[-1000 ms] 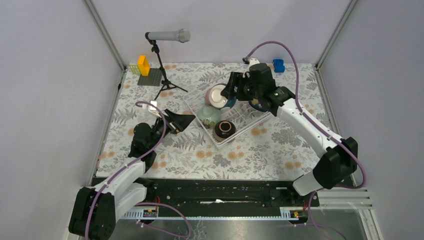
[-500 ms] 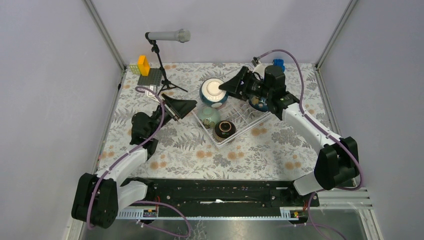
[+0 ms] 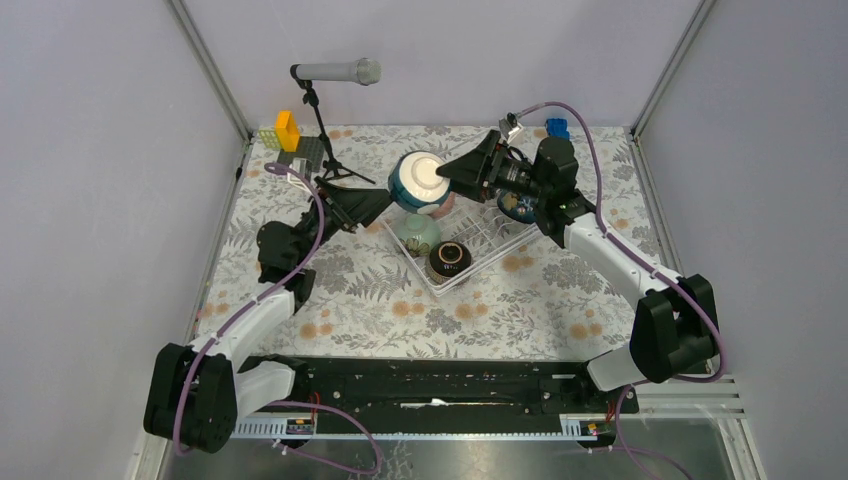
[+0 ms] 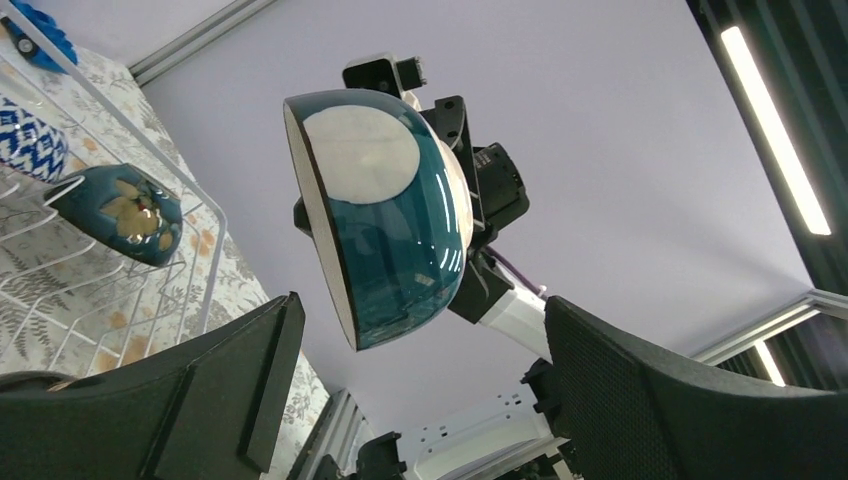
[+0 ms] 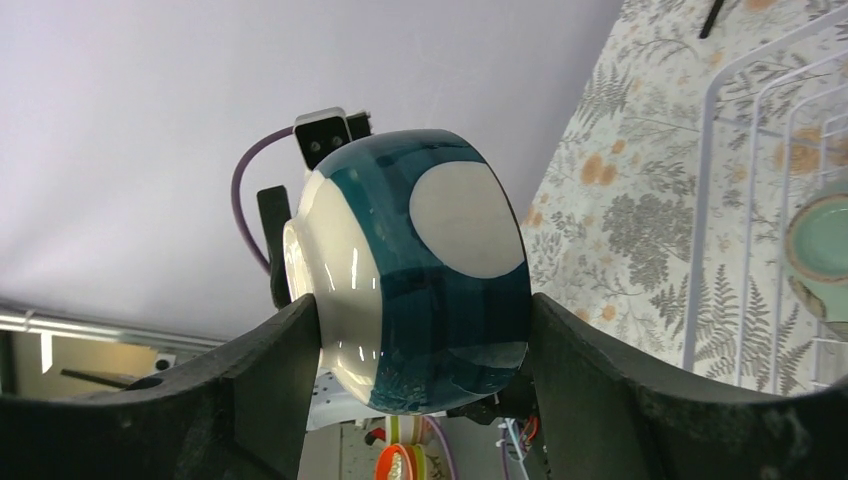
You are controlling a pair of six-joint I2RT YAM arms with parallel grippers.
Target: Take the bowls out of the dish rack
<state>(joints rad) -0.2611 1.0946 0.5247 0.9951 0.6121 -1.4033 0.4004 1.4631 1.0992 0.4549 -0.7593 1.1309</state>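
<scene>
My right gripper (image 3: 440, 176) (image 5: 425, 335) is shut on the teal bowl with white inside (image 3: 417, 182) (image 5: 430, 280), holding it upside down in the air above the left end of the dish rack (image 3: 480, 245) (image 5: 745, 190). My left gripper (image 3: 374, 206) (image 4: 420, 345) is open and points at that bowl (image 4: 385, 230) from the left, its fingers short of it. In the rack sit the mint green bowl (image 3: 417, 233) (image 5: 822, 238), the dark brown bowl (image 3: 450, 258), the dark teal and gold bowl (image 3: 521, 208) (image 4: 125, 212) and the blue-white zigzag bowl (image 4: 25, 140).
A microphone (image 3: 337, 71) on a black tripod (image 3: 327, 160) stands at the back left. Beside it lies a grey baseplate (image 3: 303, 155) with a yellow brick (image 3: 287, 130). A blue block (image 3: 557, 129) sits at the back right. A floral cloth (image 3: 520, 310) covers the table.
The right arm lifted the teal bowl out of the rack and carried it left. The left arm rose and swung towards the bowl with its jaws open.
</scene>
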